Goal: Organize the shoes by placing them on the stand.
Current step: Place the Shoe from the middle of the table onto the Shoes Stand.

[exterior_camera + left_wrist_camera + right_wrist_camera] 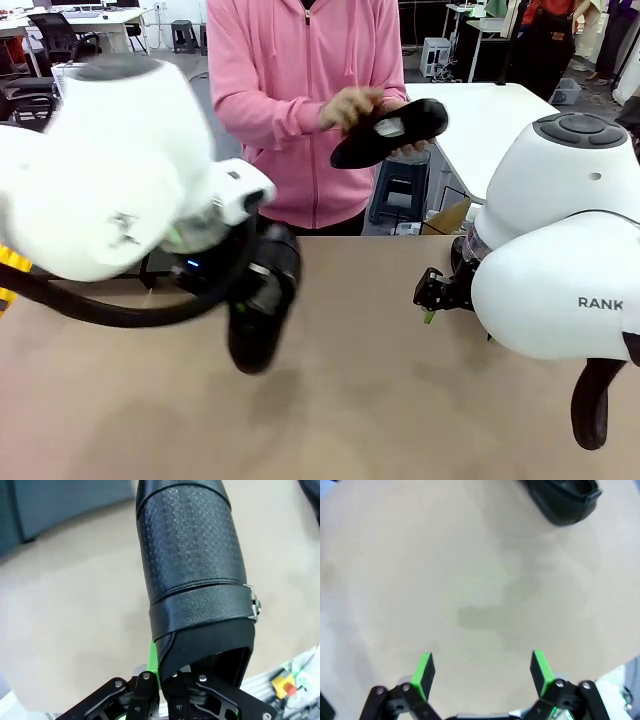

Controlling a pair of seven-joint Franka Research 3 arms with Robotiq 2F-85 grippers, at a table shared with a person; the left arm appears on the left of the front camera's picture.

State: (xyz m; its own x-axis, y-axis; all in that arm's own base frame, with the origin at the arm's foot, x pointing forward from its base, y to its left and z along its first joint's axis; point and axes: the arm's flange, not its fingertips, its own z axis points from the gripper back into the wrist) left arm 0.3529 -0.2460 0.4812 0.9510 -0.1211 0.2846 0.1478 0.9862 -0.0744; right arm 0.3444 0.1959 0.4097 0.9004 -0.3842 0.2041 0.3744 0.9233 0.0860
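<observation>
The left claw (160, 677) is clenched on the thin collar edge of a black shoe (192, 565), which juts out ahead of it over the table (75, 605). So narrow a bite may let it swing or slip. The right claw (482, 672) gapes, empty.

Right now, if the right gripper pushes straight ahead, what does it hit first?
Probably the bare tan tabletop; the right gripper faces it, the glossy black shoe off to one side.
</observation>
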